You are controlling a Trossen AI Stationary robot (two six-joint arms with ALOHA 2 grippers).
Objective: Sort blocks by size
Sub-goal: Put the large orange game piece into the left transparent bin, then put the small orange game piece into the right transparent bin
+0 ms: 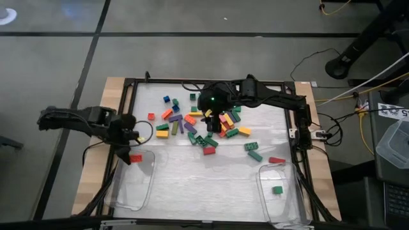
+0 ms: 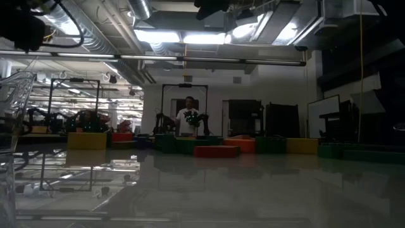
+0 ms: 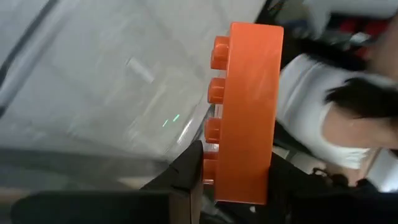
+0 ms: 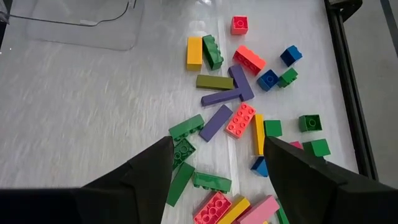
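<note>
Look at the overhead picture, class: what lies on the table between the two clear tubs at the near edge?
Nothing: in the high view the stretch between the left tub and the right tub is bare tabletop; the loose blocks lie farther back.

The blocks (image 4: 240,120) look like hard moulded plastic, smooth and faintly glossy, with studs on top; the long orange block (image 3: 245,112) held in the left tool (image 3: 233,177) shows a soft sheen along its flat side. The table (image 4: 81,118) has a pale, brushed-looking surface (fine streaks run across it) that mirrors ceiling lights in the low view. The tubs (image 1: 133,185) are clear, shiny plastic. Bare light wood (image 1: 115,89) edges the table. The right tool (image 4: 217,165) has matt black fingers.
</note>
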